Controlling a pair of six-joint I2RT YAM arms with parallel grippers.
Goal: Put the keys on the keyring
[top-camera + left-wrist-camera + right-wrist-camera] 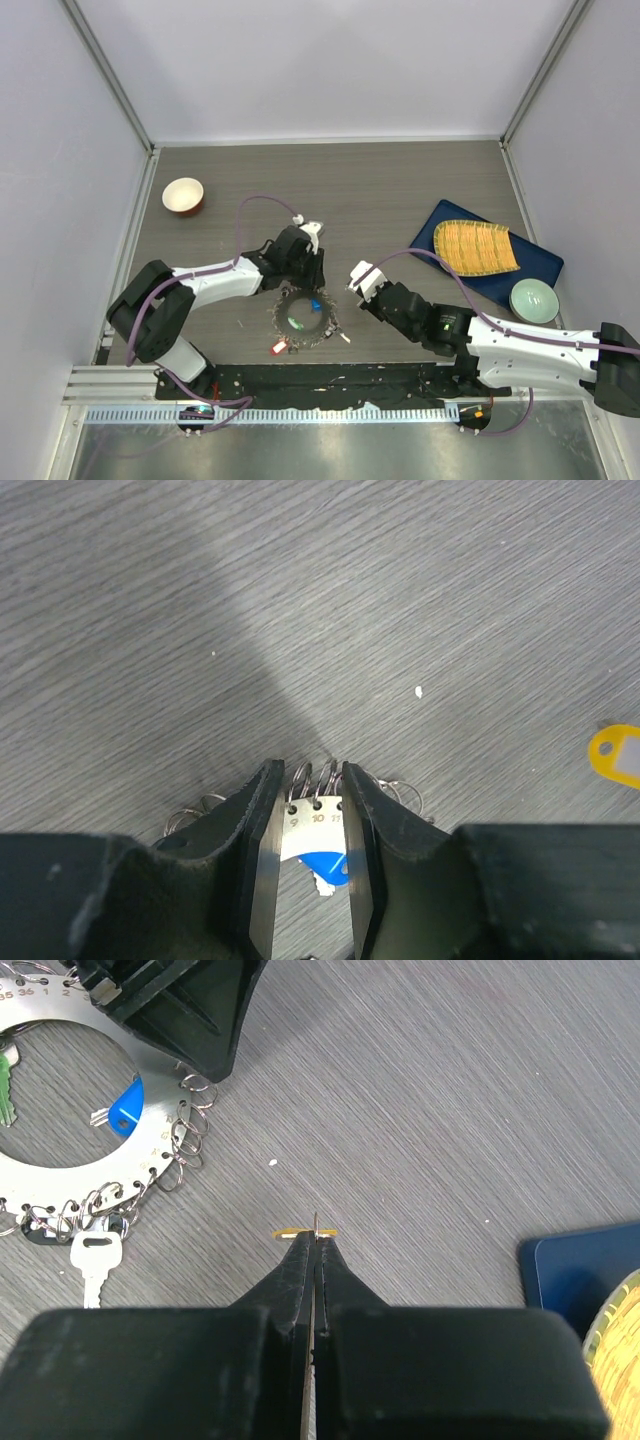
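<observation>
Keyring (pixel 60 1182) lies flat on the wood-grain table (pixel 450 1110), a stiff, thin metal plate with small loose split rings (pixel 190 1130) around its rim. It will probably slide unless pinned. Left gripper (pixel 315 815) is a narrow gap apart, tips over the numbered rim, clamping nothing I can tell. Right gripper (pixel 313 1248) is pinched nearly closed on the yellow-tagged key (pixel 290 1231), held edge-on just right of the keyring. The key looks light and slippery, so best gripped at the tag. Blue tray (pixel 545 262) is well apart; walls enclose the table.

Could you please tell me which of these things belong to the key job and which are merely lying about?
Job: keyring, blue-tagged key, red-tagged key, yellow-tagged key.
Lying about: red-and-white bowl, green bowl, blue tray, yellow mat.
</observation>
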